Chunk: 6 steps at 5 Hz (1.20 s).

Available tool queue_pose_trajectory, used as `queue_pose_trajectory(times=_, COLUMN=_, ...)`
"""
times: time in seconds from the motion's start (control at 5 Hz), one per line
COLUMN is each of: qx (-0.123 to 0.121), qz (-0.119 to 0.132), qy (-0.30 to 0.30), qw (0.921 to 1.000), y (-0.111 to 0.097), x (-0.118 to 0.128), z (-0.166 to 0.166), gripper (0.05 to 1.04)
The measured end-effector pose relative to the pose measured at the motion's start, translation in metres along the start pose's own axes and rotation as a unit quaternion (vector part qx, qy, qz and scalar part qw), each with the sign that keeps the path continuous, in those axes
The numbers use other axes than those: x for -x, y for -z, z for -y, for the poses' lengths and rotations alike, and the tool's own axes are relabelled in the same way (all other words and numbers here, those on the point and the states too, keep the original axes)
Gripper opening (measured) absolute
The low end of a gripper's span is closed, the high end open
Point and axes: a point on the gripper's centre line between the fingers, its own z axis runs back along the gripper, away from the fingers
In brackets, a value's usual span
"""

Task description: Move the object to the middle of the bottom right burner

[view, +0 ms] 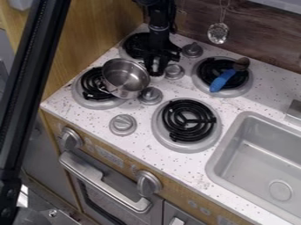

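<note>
Black and shiny, the gripper (pixel 155 70) hangs down from the top, close to the back right side of the silver pot (pixel 126 77). I can't tell if it is squeezing anything or not. The pot is over the inner part of the bottom left burner (pixel 93 84), and I can't tell if it sits flat. Behind them is the top left burner (pixel 133 43). Four round grey knobs (pixel 122 125) are dotted between the burners. The bottom right burner (pixel 188 119) has black rings and nothing on it. A blue and brown thing (pixel 222 81) lies across the top right burner (pixel 207 67). A silver spoon (pixel 218 33) with little holes hangs by the brown wall (pixel 258 43). Over on the right is a grey sink (pixel 263 151). Down in front, two big knobs (pixel 148 183) stick out by the oven handle (pixel 101 182).
</note>
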Motion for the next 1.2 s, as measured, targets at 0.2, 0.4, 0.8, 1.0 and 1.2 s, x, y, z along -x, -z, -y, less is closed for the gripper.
queue_pose_trajectory(times=0.2, qx=0.0, qz=0.005, qy=-0.001, qw=1.0, y=0.0, x=-0.001, z=-0.001, gripper=0.193)
queue_pose_trajectory(times=0.4, qx=0.004, qz=0.005, qy=-0.001, qw=1.0, y=0.001, x=-0.001, z=0.001, gripper=0.177)
queue_pose_trajectory(times=0.8, qx=0.03, qz=0.019, qy=-0.005, qw=0.9994, y=-0.012, x=0.019, z=0.009, gripper=0.177)
queue_pose_trajectory(times=1.0, qx=0.051, qz=0.065, qy=0.016, qw=0.9965, y=-0.053, x=0.04, z=0.021, gripper=0.177)
queue_pose_trajectory(times=1.2, qx=0.061, qz=0.062, qy=0.035, qw=0.9956, y=-0.062, x=0.07, z=0.041, gripper=0.177)
